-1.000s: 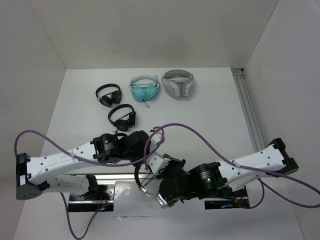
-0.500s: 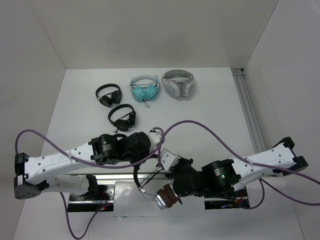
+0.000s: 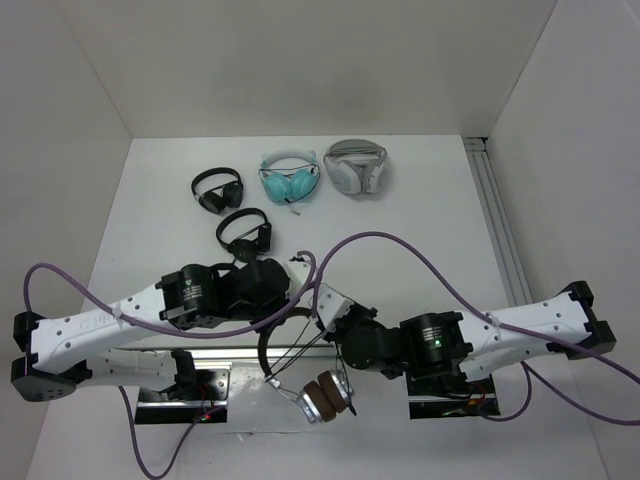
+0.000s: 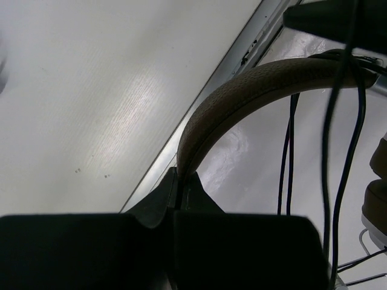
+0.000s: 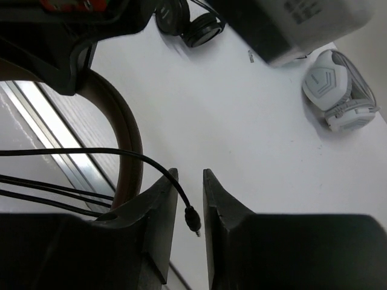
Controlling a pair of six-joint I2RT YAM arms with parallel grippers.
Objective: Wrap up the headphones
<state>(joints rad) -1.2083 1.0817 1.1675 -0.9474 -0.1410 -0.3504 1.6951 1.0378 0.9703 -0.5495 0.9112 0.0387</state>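
Observation:
The headphones hang near the table's front edge: brown ear pads and silver shells [image 3: 325, 397] low, the dark brown headband [image 3: 264, 345] arching up. My left gripper [image 3: 288, 312] is shut on the headband; in the left wrist view the headband [image 4: 254, 84] runs up from my closed jaws [image 4: 179, 175], with thin black cable strands [image 4: 338, 151] to its right. My right gripper [image 3: 332, 322] sits just right of the headband. Its jaws [image 5: 190, 175] stand narrowly apart, and the cable's plug [image 5: 191, 217] dangles loose between them. The headband [image 5: 124, 139] is to its left.
Two small black pairs [image 3: 216, 188] [image 3: 245, 235], a teal pair [image 3: 290, 178] and a white-grey pair [image 3: 356, 166] lie at the back of the table. An aluminium rail [image 3: 495, 215] runs along the right side. Shiny metal base plates [image 3: 240, 385] lie on either side of the headphones.
My right gripper has turned a little and begun to open; the ear cups now hang uncovered. The left arm has shifted slightly left, still holding the headband.

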